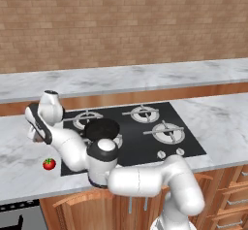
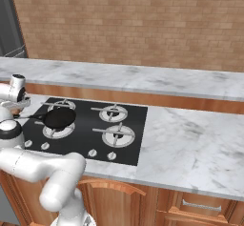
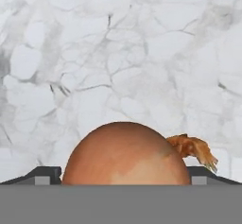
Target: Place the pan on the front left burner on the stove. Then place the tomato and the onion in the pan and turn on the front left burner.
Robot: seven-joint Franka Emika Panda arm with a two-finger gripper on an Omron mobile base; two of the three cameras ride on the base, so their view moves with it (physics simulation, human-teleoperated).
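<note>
A black glossy stove (image 1: 145, 141) is set into a white marbled counter (image 1: 218, 122), with a brick wall (image 1: 121, 20) behind it. The stove has four silver-ringed burners with grey grates and a row of small silver knobs along its front edge.

A round, shallow black pan (image 1: 102, 128) sits on the front left burner (image 1: 115, 139), covering most of it. In the right base view its long thin dark handle (image 2: 29, 117) points left, toward the robot's hand.

The white arm bends out to the left of the stove, and its hand reaches down to the counter there.

In the hand view, the onion (image 3: 126, 154) fills the lower middle: a smooth orange-brown dome, paler near its base, with a dry frayed orange tuft sticking out at its right side. It sits between the two dark finger tips of the gripper (image 3: 126, 173), one tip at each side of it, low against the marbled counter. The tips stand right at the onion's flanks, but whether they press on it cannot be told.

The tomato (image 1: 49, 164), small, bright red, with a tiny green top, lies on the counter just left of the stove's front corner, apart from the pan.
</note>
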